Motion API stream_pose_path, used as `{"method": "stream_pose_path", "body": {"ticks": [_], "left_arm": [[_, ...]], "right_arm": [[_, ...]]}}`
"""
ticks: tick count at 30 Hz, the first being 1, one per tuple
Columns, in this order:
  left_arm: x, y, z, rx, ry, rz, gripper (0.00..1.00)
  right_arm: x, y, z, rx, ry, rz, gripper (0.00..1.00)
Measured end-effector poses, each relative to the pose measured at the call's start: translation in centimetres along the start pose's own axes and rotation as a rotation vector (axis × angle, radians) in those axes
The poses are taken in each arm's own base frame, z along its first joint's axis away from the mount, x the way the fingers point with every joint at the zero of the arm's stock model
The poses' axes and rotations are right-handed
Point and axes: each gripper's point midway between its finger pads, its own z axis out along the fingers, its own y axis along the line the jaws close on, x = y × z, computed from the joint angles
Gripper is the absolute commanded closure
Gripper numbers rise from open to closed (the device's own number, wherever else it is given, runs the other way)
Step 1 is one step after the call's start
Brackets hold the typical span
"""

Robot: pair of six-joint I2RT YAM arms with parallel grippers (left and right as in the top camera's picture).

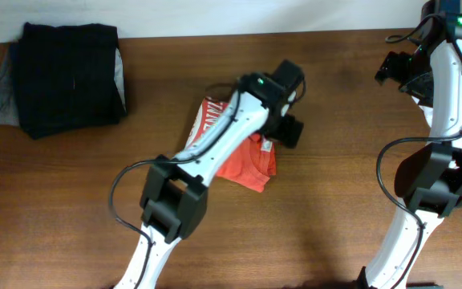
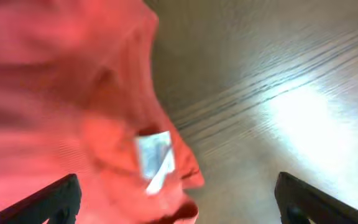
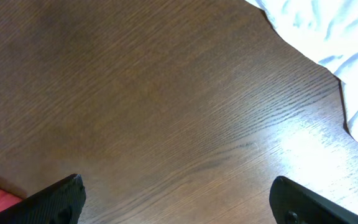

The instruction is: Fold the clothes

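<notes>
Now holds left gripper point(image 2: 176, 186), jaws apart, over red-orange T-shirt point(image 2: 55, 81) mid-bench; right gripper point(image 3: 176, 186) spread too; risks single-layer pinch undoing fold.

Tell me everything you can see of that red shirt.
The red shirt is soft cloth, folded into a small rumpled bundle lying on the brown table. White lettering shows at its far-left corner, and a small white tag sits near one hem. The left gripper hangs open over its edge.
</notes>
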Motion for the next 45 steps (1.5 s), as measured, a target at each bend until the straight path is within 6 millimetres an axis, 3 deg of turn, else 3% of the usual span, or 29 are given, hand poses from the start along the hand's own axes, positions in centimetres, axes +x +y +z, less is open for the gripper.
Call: {"method": "stream_pose_path", "body": {"ticks": [2,3,5,8,9,11,13,16,21,23,27,29,32,36,39,41,45], "left_arm": [[-1.4,1.6,-3.3,-0.014,-0.060,-0.021,0.01],[-3.0,5.0,-7.1,-0.034,-0.138,-0.078,0.01],[-3.0,8.7,-8.8,-0.050,-0.146,-0.148,0.01],[-1.6,19.8,-9.5,0.016,-0.107,-0.352,0.01],[-0.8,22.3,-9.2,0.075,-0.087,-0.385,0.01],[1.1,25.0,-7.5,0.224,-0.021,-0.417,0.01],[2.6,25.0,-4.4,0.376,0.060,-0.412,0.01],[3.5,23.5,-0.8,0.490,0.134,-0.373,0.01],[3.9,19.9,2.6,0.582,0.201,-0.284,0.02],[3.9,17.4,3.4,0.623,0.227,-0.242,0.35],[3.4,15.5,5.4,0.626,0.224,-0.170,0.83],[3.1,14.7,6.2,0.613,0.221,-0.142,0.99],[3.1,15.2,6.4,0.550,0.247,-0.200,0.99],[2.0,20.0,4.9,0.229,0.234,-0.241,0.99],[-0.9,26.2,1.7,-0.021,0.089,-0.263,0.99],[-1.9,30.8,-1.5,-0.133,-0.013,-0.336,0.99],[-1.2,37.7,-4.8,-0.237,-0.106,-0.467,0.99]], "right_arm": [[0.0,0.0,0.0,0.000,0.000,0.000,0.02],[0.0,0.0,0.0,0.000,0.000,0.000,0.02],[0.0,0.0,0.0,0.000,0.000,0.000,0.02],[0.0,0.0,0.0,0.000,0.000,0.000,0.02],[0.0,0.0,0.0,0.000,0.000,-0.001,0.02],[0.0,0.0,0.0,0.000,0.000,0.000,0.02],[0.0,0.0,0.0,0.000,0.000,0.000,0.02],[0.0,0.0,0.0,0.000,0.000,0.000,0.02],[0.0,0.0,0.0,0.000,0.000,0.000,0.02],[0.0,0.0,0.0,0.000,0.000,0.000,0.02],[0.0,0.0,0.0,0.000,0.000,0.000,0.02],[0.0,0.0,0.0,0.000,0.000,0.000,0.01],[0.0,0.0,0.0,0.000,0.000,0.000,0.02],[0.0,0.0,0.0,0.000,0.001,0.000,0.02],[0.0,0.0,0.0,0.000,0.000,0.000,0.02],[0.0,0.0,0.0,0.000,0.000,0.000,0.02],[0.0,0.0,0.0,0.000,0.000,0.000,0.02]]}}
